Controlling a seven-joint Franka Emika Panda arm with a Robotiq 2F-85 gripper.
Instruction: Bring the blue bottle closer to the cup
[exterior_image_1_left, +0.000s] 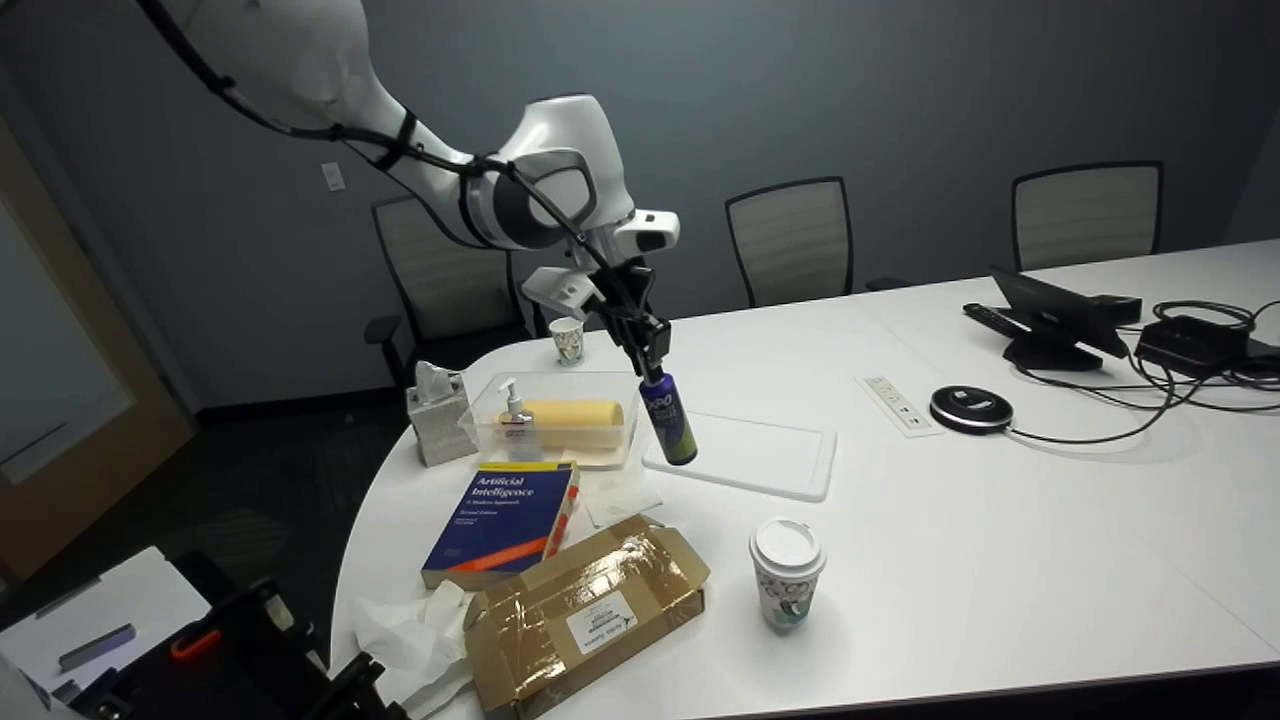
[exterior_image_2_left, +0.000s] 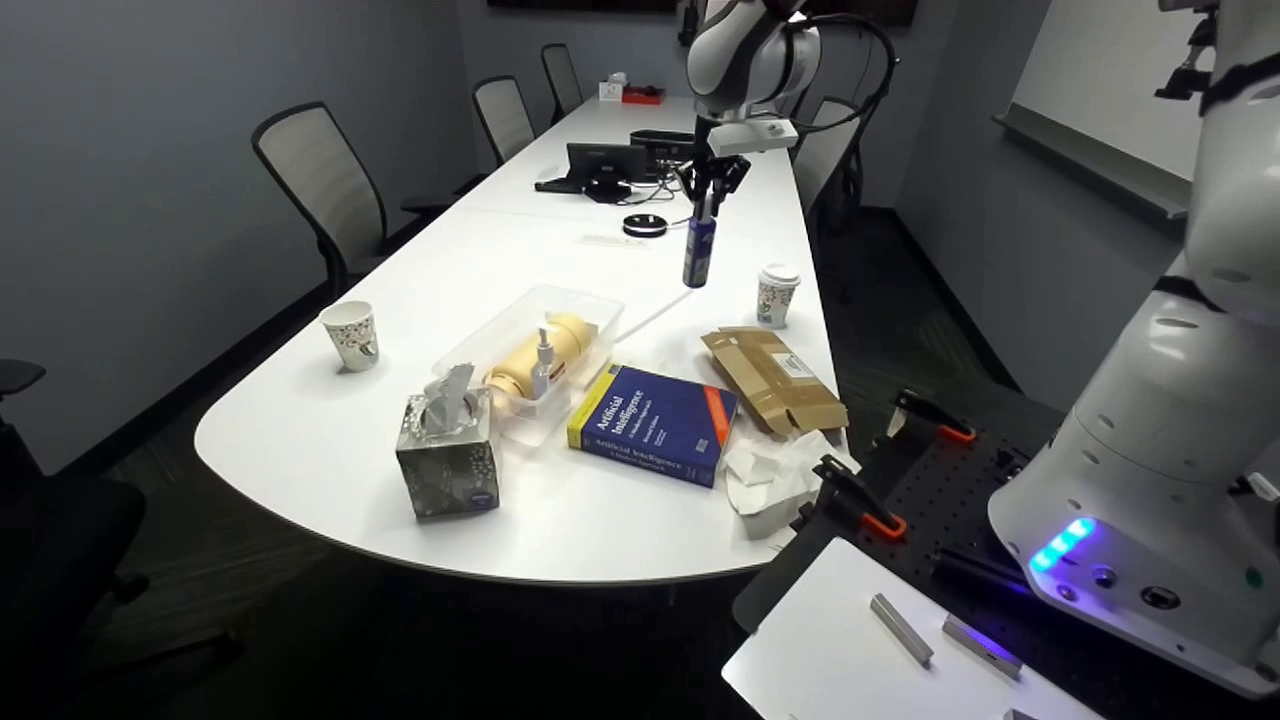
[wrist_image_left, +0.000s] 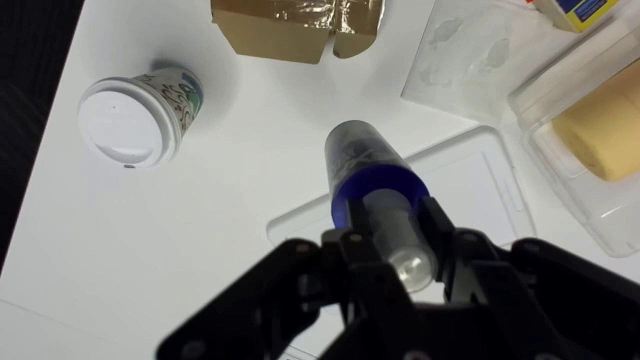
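Hanging from the gripper (exterior_image_1_left: 652, 366), the blue bottle (exterior_image_1_left: 668, 420) appears in an exterior view up and left of the cup (exterior_image_1_left: 787, 580), well apart from it, its long axis tilted with the lower end toward the cup's side (clearance over the table (exterior_image_1_left: 1000, 540) is hard to judge). In an exterior view, the bottle (exterior_image_2_left: 699, 254) also lies up and left of the cup (exterior_image_2_left: 775, 300), closer to upright; the grasp is too small to make out. In the wrist view, the fingers (wrist_image_left: 357, 216) are clamped on the pale cap (wrist_image_left: 400, 235), right of and below the cup (wrist_image_left: 127, 125); the coming move presumably closes this sideways gap, then lowers the bottle. Its underside is hidden, and its label (wrist_image_left: 360, 150) foreshortened.
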